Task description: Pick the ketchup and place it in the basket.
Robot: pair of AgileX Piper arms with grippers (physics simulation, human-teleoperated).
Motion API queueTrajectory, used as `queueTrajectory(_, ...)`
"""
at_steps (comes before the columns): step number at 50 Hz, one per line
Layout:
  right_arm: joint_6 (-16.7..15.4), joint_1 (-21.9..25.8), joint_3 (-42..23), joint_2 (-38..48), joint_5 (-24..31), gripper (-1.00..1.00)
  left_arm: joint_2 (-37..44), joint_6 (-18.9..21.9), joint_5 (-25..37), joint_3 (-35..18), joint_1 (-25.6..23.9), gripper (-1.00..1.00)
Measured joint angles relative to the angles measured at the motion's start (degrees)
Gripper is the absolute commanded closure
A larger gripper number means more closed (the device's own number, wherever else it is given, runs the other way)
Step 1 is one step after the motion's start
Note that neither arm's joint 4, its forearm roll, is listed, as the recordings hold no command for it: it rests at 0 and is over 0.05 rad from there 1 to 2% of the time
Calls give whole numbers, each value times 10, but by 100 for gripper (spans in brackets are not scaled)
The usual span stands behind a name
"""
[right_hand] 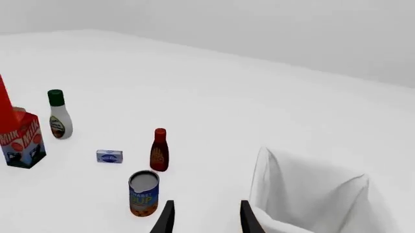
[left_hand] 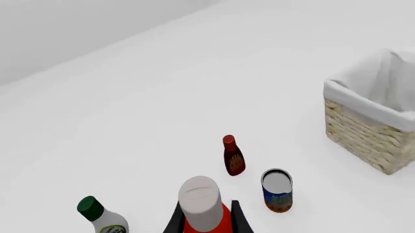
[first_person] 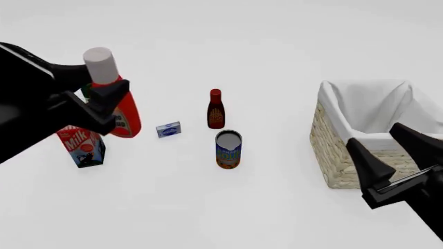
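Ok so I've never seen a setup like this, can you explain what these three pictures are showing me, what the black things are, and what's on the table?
These are simulator renders of two robot arms at a white table. The front view looks down from behind the arms. The other two come from cameras mounted on each arm's wrist, looking along its fingers.

The black shape on the left is the left gripper, shut on the ketchup, a red-orange bottle with a grey-white cap. The right gripper is open and holds nothing, near the basket, a wicker one lined with white cloth.

Also on the table: a milk carton, a small blue box, a dark red bottle, a tin can and a white bottle with a green cap.
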Motion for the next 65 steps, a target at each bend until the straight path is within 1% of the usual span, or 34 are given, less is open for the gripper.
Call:
queueTrajectory(7,-6,24,-25,24,1,-100,-5,2,33,-20,-24,100)
queueTrajectory(20,-15,88,-67,72,-1,-100,-2,-6,88,-66,-62,100)
queueTrajectory(40,-14,159,-104,132,-19,-100,19,-20,152,-138,-109,100)
queueTrajectory(51,-16,197,-123,175,-24,-100,27,-24,169,-156,-130,100)
queueTrajectory(65,-20,234,-158,229,-19,-100,33,-27,169,-156,-145,100)
